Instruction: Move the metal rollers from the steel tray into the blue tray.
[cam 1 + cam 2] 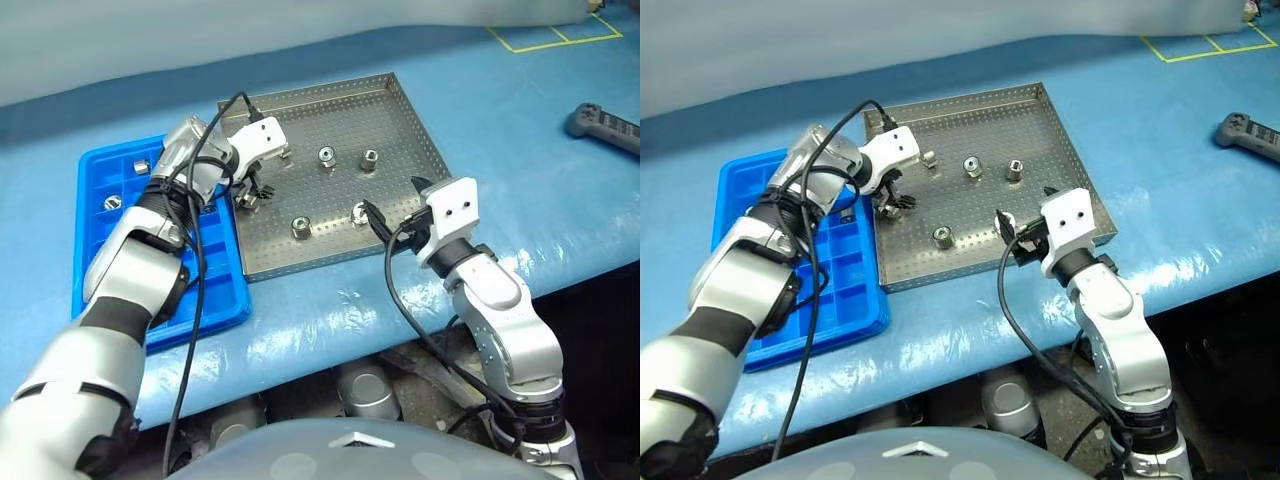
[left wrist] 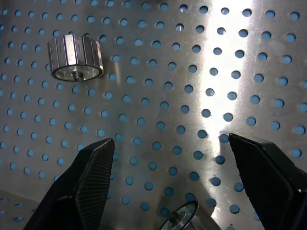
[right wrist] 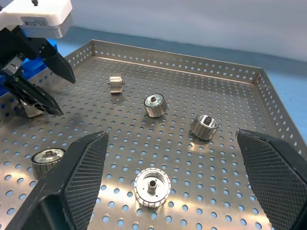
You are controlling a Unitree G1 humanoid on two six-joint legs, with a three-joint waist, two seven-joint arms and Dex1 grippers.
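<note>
The steel tray (image 1: pixel 400 120) lies mid-table with several metal rollers (image 1: pixel 327 156) scattered on it. Beside it on the left is the blue tray (image 1: pixel 215 300), with two rollers (image 1: pixel 112 202) in its far compartments. My left gripper (image 1: pixel 255 190) points down over the steel tray's left part, open. In the left wrist view a roller (image 2: pixel 182 219) lies between its fingers (image 2: pixel 93 177), untouched, and another roller (image 2: pixel 75 58) lies beyond. My right gripper (image 1: pixel 395 200) hovers open over the tray's near right corner, holding nothing, with a roller (image 3: pixel 152 187) just ahead of it.
A black hand-held device (image 1: pixel 605 125) lies on the pale blue table cover at the far right. Yellow tape lines (image 1: pixel 550 38) mark the back right corner. The table's front edge runs just below both trays.
</note>
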